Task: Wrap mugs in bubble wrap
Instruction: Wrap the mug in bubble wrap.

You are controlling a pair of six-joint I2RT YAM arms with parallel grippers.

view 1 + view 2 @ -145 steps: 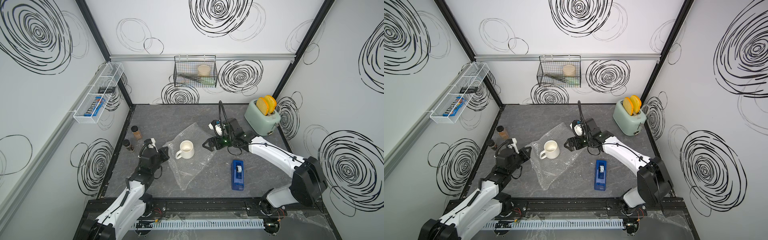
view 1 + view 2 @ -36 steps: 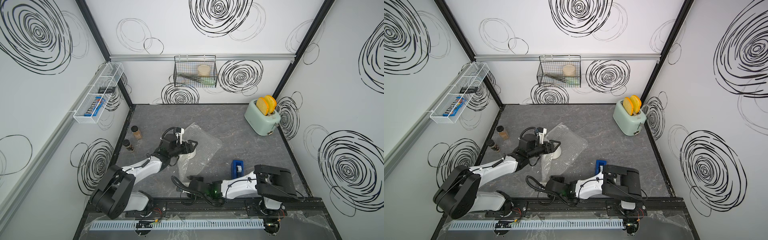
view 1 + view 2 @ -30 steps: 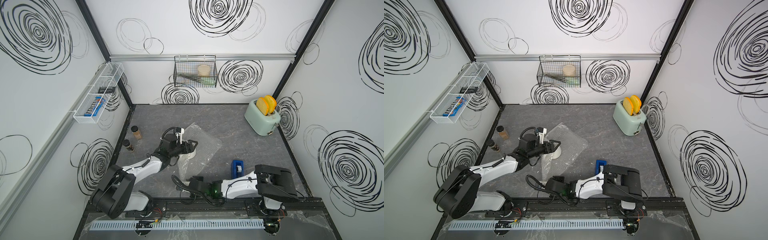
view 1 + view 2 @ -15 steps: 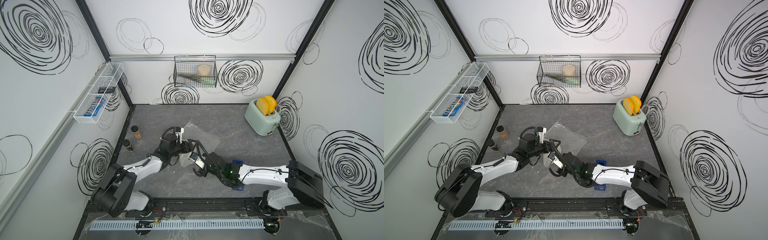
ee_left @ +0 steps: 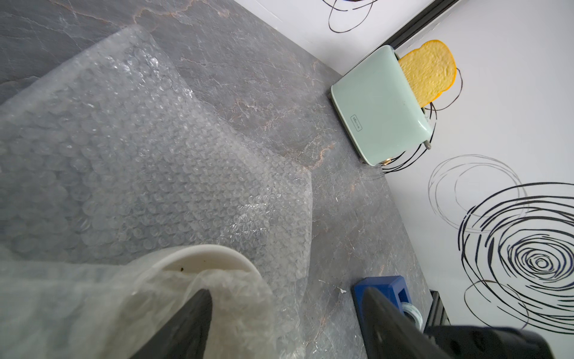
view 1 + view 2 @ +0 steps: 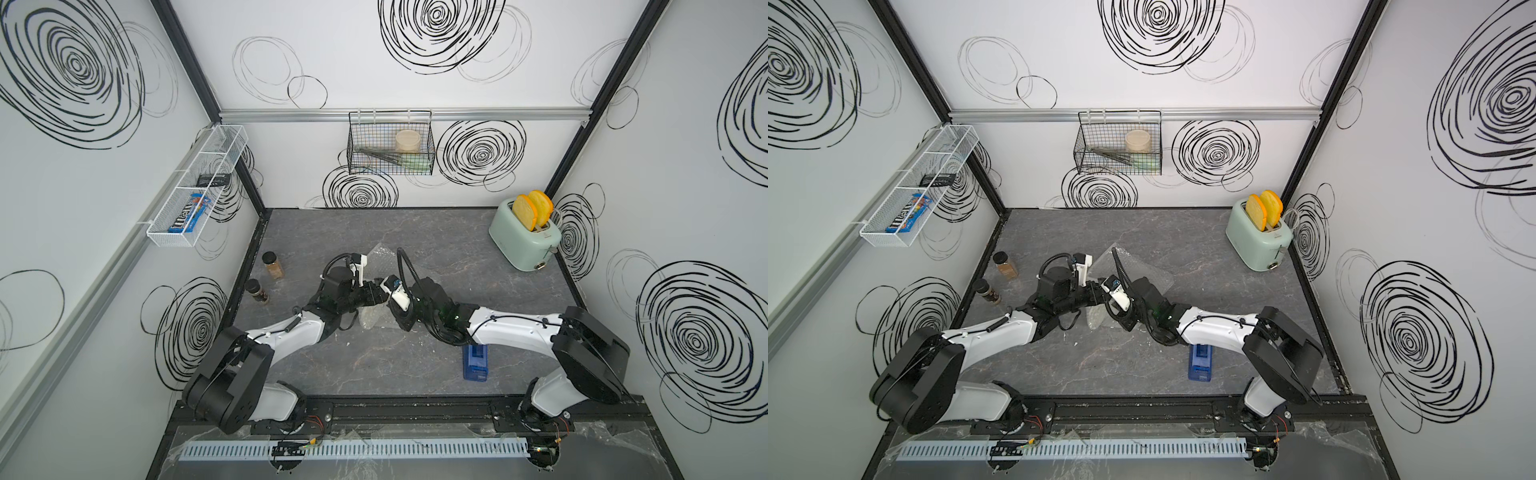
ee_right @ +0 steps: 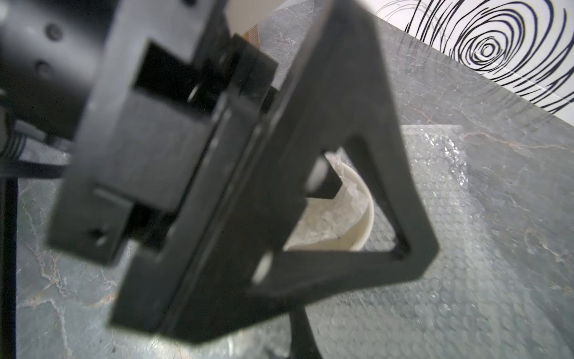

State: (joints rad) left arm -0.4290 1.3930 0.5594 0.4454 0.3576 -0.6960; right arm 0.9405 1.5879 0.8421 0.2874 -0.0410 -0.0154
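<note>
The cream-white mug point(image 5: 211, 253) stands on the bubble wrap point(image 5: 139, 155), and a fold of the sheet is draped over its rim and into its mouth. My left gripper point(image 5: 285, 298) is open and straddles the mug's wall, one finger pressed into the wrap-filled mouth, the other outside. Through the left gripper's frame in the right wrist view I see the mug point(image 7: 363, 223) with crumpled wrap inside. My right gripper point(image 7: 299, 329) is shut on the bubble wrap point(image 7: 466, 248) beside the mug. In both top views the grippers point(image 6: 376, 294) point(image 6: 400, 321) meet mid-table and hide the mug.
A mint toaster point(image 6: 525, 237) with two slices stands at the back right. A blue tape dispenser point(image 6: 476, 361) lies under the right arm. Two spice jars point(image 6: 273, 266) point(image 6: 256, 291) stand by the left wall. A wire basket point(image 6: 390, 145) hangs on the back wall.
My right arm swung from the table's front edge up to the mug, pulling the front part of the wrap with it and folding it over the mug. The left gripper stayed at the mug.
</note>
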